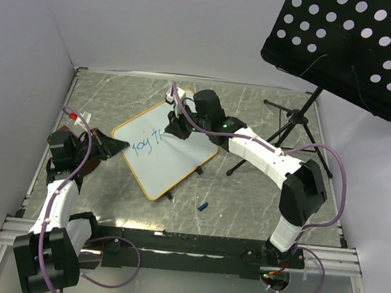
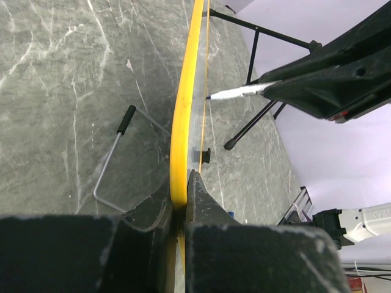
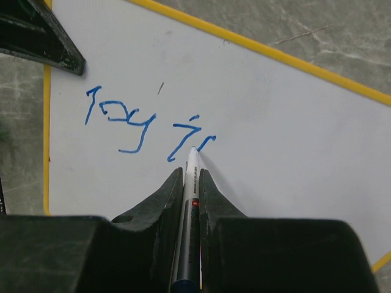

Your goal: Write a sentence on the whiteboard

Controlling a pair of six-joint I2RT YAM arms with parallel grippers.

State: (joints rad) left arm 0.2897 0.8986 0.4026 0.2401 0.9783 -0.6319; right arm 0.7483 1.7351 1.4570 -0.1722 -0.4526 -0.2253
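Whiteboard (image 1: 173,164) centre-left in top view, propped on counter (image 1: 246,201), its left edge clamped in left pincer (image 2: 181,196). Right pincer (image 3: 192,177) clenched on marker (image 3: 190,183), long axis straight up the wrist frame, tip on board at last stroke of sentence (image 3: 144,129), reading "Joy in". Blank board lying right of tip and below the line; next strokes probably rightward. Right arm alone placed to write.

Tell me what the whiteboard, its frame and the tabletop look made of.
The whiteboard face: smooth, even white, likely melamine or coated steel; the blue writing sits cleanly on it. Its frame: smooth yellow-orange strip, probably plastic, possibly painted metal. The tabletop: grey with white veins, marble-look; stone or printed laminate, cannot tell.
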